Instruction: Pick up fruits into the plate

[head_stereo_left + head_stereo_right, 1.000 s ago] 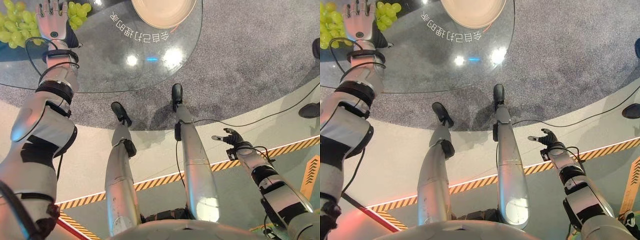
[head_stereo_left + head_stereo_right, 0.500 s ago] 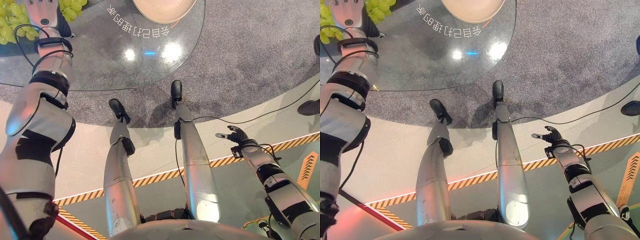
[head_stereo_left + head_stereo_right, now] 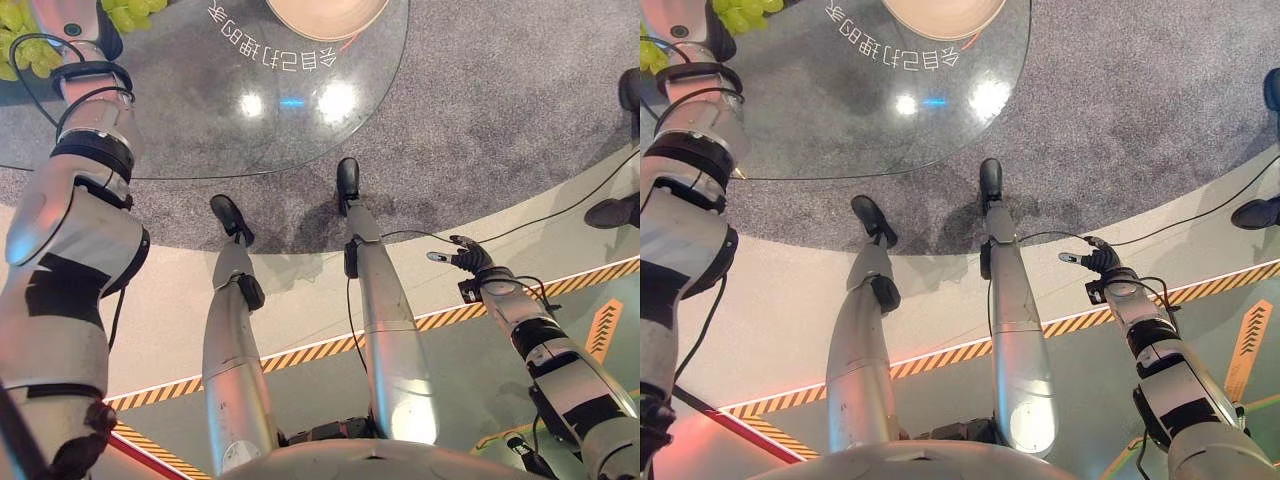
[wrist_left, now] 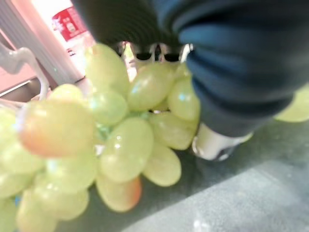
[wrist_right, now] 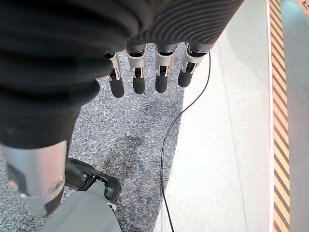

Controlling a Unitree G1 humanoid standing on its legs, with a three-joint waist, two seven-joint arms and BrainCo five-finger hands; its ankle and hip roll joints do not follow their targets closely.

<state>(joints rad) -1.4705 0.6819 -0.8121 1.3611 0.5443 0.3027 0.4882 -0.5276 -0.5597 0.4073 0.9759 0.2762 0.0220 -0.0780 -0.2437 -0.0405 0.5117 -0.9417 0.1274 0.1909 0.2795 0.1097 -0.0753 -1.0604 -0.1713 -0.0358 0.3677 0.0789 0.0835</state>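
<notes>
One round glass table (image 3: 200, 130) carries one beige round plate (image 3: 325, 15) near its right edge, looks empty so far, so nothing's done yet. One bunch of green grapes (image 4: 120, 140) sits far left under the left hand (image 3: 70, 25), can't tell its fingers. Right hand (image 5: 145, 72) hangs low, fingers straight, holding nothing.

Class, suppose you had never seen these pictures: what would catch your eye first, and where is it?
Green grapes crowd close against the left hand, at the far left of the round glass table. A pale plate sits near the table's right edge. The right hand hangs low over the floor, fingers relaxed.
</notes>
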